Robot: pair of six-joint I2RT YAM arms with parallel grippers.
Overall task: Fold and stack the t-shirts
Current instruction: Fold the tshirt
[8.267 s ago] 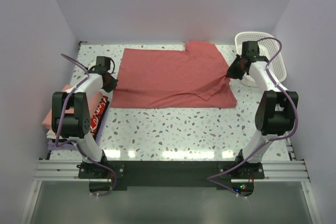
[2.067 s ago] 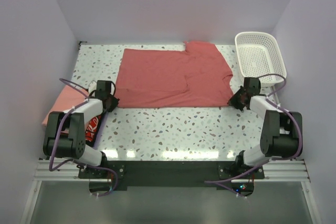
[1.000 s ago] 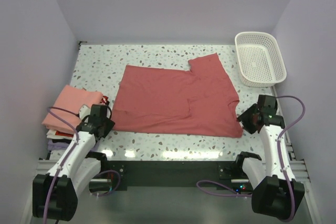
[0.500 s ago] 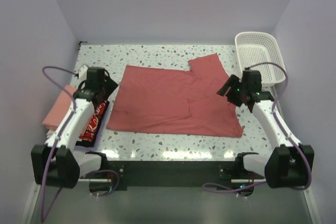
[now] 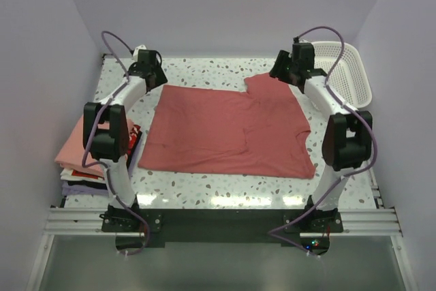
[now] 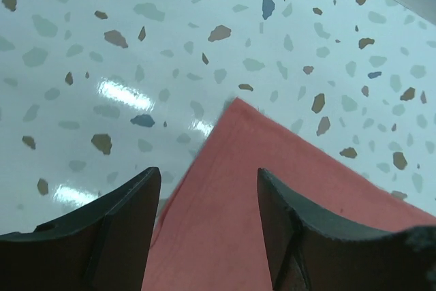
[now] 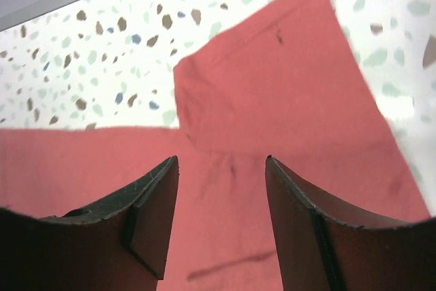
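Note:
A brick-red t-shirt (image 5: 225,131) lies spread flat on the speckled table, partly folded, with a sleeve flap at its far right. My left gripper (image 5: 151,73) hovers open over the shirt's far left corner (image 6: 272,202); its jaws (image 6: 208,172) hold nothing. My right gripper (image 5: 281,69) hangs open above the far right sleeve flap (image 7: 272,100), with only cloth showing below its fingertips (image 7: 221,160). At the table's left edge sits a stack of folded t-shirts, a salmon-pink one (image 5: 76,144) on top and a lavender one (image 5: 82,187) at the bottom.
A white lattice basket (image 5: 347,73) stands at the far right corner, just behind my right arm. A red printed t-shirt and a dark one stick out of the stack towards the shirt. Walls close in on the left, back and right.
Both arms have swung from the shirt's near corners out to its far edge. Both grippers have let go and opened. The shirt lies nearer the front than two seconds ago.

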